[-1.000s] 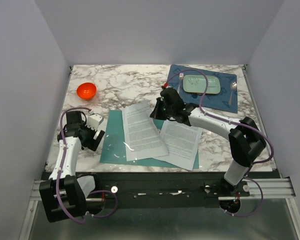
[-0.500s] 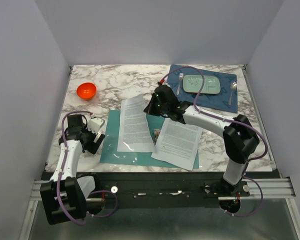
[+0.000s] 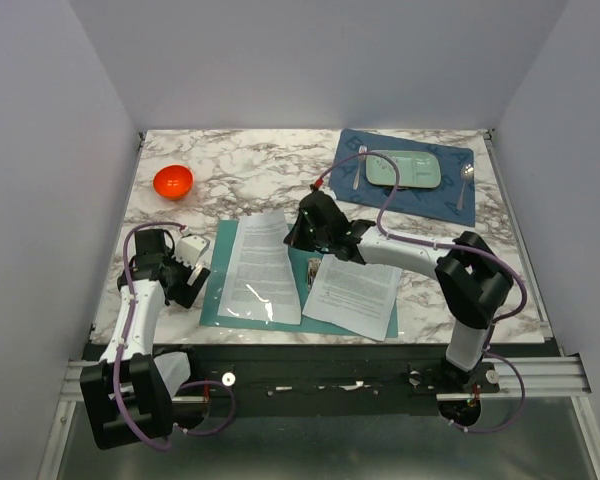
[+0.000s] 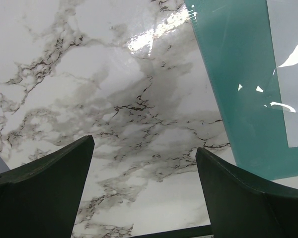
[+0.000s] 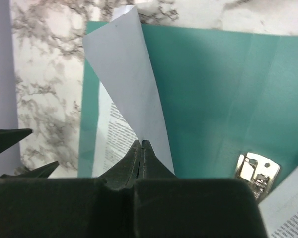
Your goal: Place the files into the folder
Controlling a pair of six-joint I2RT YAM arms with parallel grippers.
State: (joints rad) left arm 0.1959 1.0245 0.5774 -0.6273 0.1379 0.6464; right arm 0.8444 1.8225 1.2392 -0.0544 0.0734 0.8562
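The teal folder [image 3: 217, 290] lies open at the table's near middle, its metal clip [image 3: 313, 268] at the spine. One printed sheet in a glossy sleeve [image 3: 257, 270] lies over the left leaf. Another sheet [image 3: 355, 290] lies on the right leaf. My right gripper [image 3: 298, 232] is shut on the far right corner of the left sheet [image 5: 124, 74] and holds that corner lifted above the folder [image 5: 208, 89]; the clip [image 5: 257, 171] shows to its right. My left gripper [image 3: 185, 272] is open and empty over bare marble, just left of the folder's edge [image 4: 238, 94].
An orange bowl [image 3: 173, 181] sits at the far left. A dark blue placemat [image 3: 435, 195] at the far right holds a pale green tray [image 3: 403, 169], a fork and a spoon. The table's near edge runs just below the folder.
My right gripper has carried the sheet leftward and turned it, so it now lies squarer over the left leaf, uncovering the clip. The left arm has barely moved.
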